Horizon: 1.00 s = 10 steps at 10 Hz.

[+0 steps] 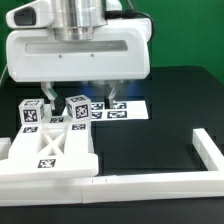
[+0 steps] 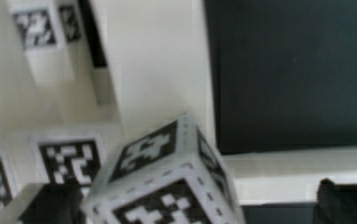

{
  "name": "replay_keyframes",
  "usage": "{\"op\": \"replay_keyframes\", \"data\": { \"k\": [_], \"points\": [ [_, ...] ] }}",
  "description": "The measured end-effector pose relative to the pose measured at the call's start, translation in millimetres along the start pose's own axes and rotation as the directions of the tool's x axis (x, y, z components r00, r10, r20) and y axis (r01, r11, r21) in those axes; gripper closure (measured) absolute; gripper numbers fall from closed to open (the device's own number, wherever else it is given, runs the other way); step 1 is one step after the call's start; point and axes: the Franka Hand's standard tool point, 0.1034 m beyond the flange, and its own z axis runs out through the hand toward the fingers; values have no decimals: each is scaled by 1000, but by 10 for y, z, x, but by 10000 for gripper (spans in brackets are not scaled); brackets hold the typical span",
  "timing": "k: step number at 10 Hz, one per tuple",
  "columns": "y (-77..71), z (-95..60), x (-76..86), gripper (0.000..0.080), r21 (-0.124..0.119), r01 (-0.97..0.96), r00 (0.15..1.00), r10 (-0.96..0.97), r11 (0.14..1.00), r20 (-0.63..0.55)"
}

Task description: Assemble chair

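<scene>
The chair's matte-white parts lie at the exterior view's left. A small tagged cube (image 1: pixel 77 108) stands behind a big slotted frame (image 1: pixel 45 150), and a second tagged block (image 1: pixel 32 113) stands to its left. My gripper (image 1: pixel 80 97) is open, with one finger on each side of the cube and not touching it. In the wrist view the cube (image 2: pixel 157 178) sits tilted between the dark fingertips (image 2: pixel 50 205), closer to that one than to the other. Another tagged white part (image 2: pixel 50 35) stands beyond it.
The marker board (image 1: pixel 122 108) lies flat just to the right of the cube. A long plain white border rail (image 1: pixel 150 181) runs along the front and turns up at the right (image 1: pixel 205 150). The table (image 1: pixel 150 140) is black. The robot body (image 1: pixel 75 50) hides the back.
</scene>
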Motion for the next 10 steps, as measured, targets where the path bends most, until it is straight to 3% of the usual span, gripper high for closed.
{"op": "replay_keyframes", "data": {
  "k": [2, 4, 6, 7, 8, 10],
  "points": [
    [15, -13, 3, 151, -2, 136, 991, -136, 991, 5],
    [19, -7, 0, 151, -2, 142, 990, -142, 990, 6],
    [22, -2, -2, 414, -2, 112, 994, -112, 994, 6],
    [21, 0, -2, 414, -2, 60, 998, -60, 998, 6],
    [20, 0, -2, 516, -2, -38, 999, 38, 999, 6],
    [20, -1, 19, 516, -6, -241, 970, 241, 970, -12]
  ]
}}
